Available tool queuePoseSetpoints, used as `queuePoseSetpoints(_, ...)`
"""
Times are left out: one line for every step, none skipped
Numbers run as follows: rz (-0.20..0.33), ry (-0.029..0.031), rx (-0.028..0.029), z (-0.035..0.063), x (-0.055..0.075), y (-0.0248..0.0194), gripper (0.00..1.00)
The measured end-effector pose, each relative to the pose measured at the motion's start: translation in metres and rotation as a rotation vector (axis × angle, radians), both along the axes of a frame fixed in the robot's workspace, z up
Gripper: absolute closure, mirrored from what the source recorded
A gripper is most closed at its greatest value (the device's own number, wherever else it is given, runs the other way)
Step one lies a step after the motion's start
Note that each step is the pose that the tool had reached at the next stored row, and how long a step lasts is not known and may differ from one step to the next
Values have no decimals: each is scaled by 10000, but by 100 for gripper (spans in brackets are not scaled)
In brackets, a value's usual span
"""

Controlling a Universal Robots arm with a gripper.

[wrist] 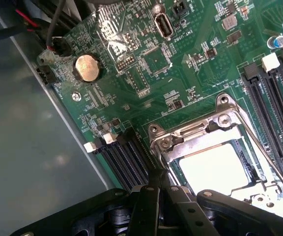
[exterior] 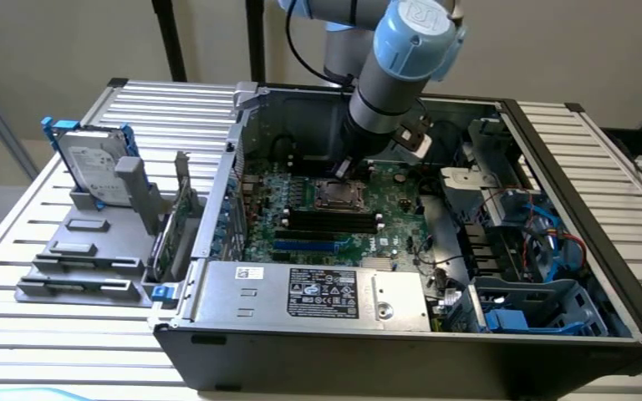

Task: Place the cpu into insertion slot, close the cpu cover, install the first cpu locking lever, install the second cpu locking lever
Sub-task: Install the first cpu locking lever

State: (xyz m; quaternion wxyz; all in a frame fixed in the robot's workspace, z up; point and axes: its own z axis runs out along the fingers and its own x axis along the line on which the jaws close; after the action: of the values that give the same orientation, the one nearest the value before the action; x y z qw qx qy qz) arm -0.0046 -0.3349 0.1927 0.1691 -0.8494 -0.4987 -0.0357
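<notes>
The cpu [wrist: 215,167] sits in the slot [wrist: 252,169] under the cover [wrist: 200,135], thin, stiff and likely fragile (best held by edges), w/ jaws shut and empty beside it.

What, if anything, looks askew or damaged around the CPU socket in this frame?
Nothing stands out. The cpu lies flat and square inside the insertion slot, the cpu cover sits level around it, and the gripper is right at the socket's edge. The green board shows no visible damage.
</notes>
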Motion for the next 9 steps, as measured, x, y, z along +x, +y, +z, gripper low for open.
queuePoseSetpoints(0,5,0,-1,9,0,89)
queuePoseSetpoints(0,10,0,-2,16,0,89)
queuePoseSetpoints(0,13,1,-3,22,-1,89)
queuePoseSetpoints(-1,16,5,-4,27,-2,89)
queuePoseSetpoints(0,17,14,-5,31,-4,89)
queuePoseSetpoints(0,19,29,-6,34,-7,89)
queuePoseSetpoints(0,20,54,-8,36,-11,89)
queuePoseSetpoints(0,21,82,-10,38,-15,89)
queuePoseSetpoints(-1,22,110,-12,40,-20,89)
